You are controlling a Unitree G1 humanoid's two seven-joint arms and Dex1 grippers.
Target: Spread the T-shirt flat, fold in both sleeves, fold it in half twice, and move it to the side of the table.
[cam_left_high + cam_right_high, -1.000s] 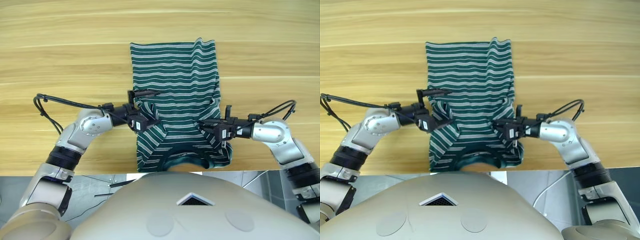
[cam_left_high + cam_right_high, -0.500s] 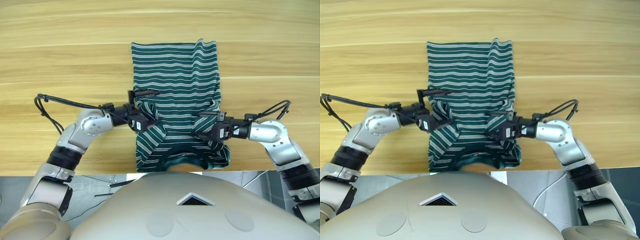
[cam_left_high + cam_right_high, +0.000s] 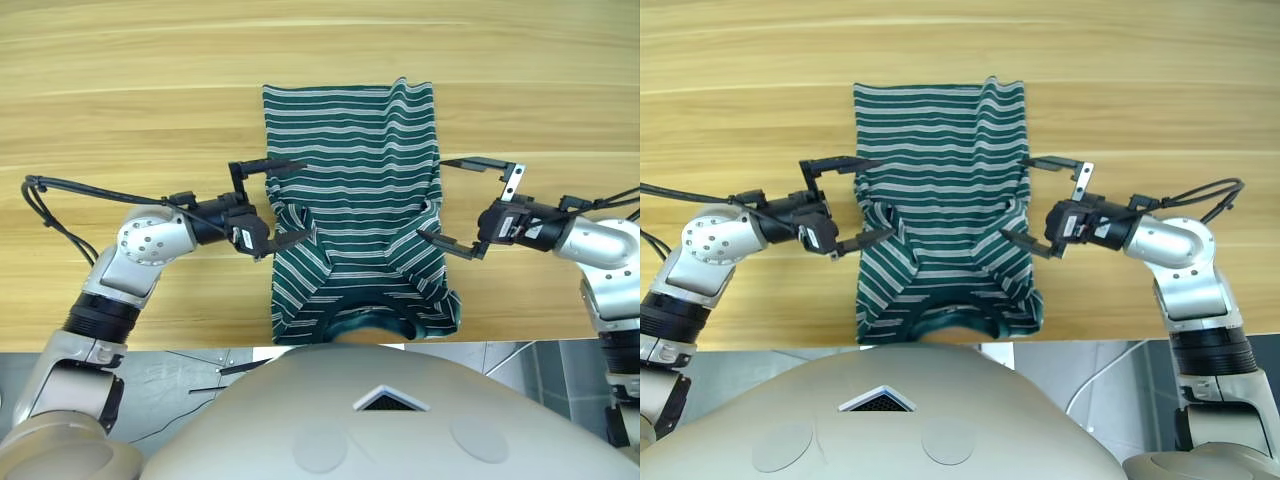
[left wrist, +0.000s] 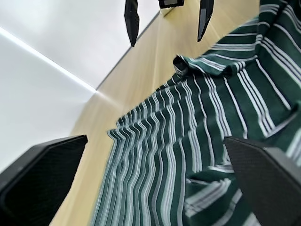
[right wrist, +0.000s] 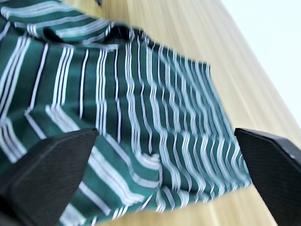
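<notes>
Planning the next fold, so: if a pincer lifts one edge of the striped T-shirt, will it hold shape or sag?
Probably sags: the T-shirt already lies in soft wrinkles. It looks thin, so likely light. Pushed, it would probably bunch on the table rather than slide.

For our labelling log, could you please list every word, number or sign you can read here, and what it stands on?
None: no legible text on the T-shirt, the table, the left gripper or the right gripper.
</notes>
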